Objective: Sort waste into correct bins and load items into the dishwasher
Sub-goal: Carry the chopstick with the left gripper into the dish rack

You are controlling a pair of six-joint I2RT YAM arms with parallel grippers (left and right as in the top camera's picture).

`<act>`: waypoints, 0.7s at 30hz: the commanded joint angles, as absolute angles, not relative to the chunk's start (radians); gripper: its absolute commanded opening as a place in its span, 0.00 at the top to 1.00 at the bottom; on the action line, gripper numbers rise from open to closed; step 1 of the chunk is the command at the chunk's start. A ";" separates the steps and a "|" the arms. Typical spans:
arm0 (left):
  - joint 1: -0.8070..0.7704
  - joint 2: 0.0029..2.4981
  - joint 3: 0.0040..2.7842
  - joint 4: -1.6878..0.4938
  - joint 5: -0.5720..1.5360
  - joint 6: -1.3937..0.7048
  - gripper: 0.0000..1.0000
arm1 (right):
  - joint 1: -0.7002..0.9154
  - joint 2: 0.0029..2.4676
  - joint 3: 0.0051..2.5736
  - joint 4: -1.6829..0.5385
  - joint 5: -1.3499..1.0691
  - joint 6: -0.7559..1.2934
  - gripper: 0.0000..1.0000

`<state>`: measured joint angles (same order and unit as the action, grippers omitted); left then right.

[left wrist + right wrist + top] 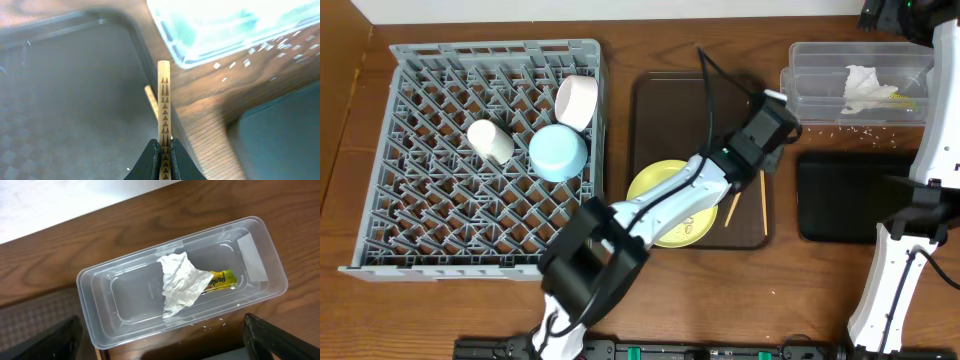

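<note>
Wooden chopstick point(163, 100) pinched in left gripper point(163, 147), lower centre of wrist view, over brown serving tray point(660, 110); second chopstick point(150, 97) probably lying below. Right gripper point(165, 347) spread wide above clear tub point(100, 325). Risk: narrow end-grip lets stick swivel, slip before dish rack point(420, 230).

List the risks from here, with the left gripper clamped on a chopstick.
The left gripper holds the chopstick in a narrow pinch, so it may pivot or slip on the way to the grey rack. A loose chopstick lies on the brown tray; a careless swing could knock it off.
</note>
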<state>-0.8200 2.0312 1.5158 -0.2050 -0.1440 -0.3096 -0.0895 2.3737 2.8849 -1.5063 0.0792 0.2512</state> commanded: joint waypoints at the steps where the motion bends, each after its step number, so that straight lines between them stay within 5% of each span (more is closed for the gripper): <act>1: -0.818 1.963 1.517 -0.218 -0.130 -0.300 0.92 | -0.091 2.351 2.895 -1.508 0.086 0.246 0.01; 8: -0.720 1.806 1.517 -0.354 -0.131 -0.263 0.92 | -0.091 2.351 2.895 -1.508 0.085 0.246 0.01; 21: -0.140 1.648 1.514 -0.624 0.012 0.005 0.92 | -0.090 2.351 2.895 -1.508 0.086 0.246 0.01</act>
<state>-0.2417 1.6432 1.5162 -0.6098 -0.0956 -0.1143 -0.0895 2.3737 2.8849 -1.5063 0.0792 0.2516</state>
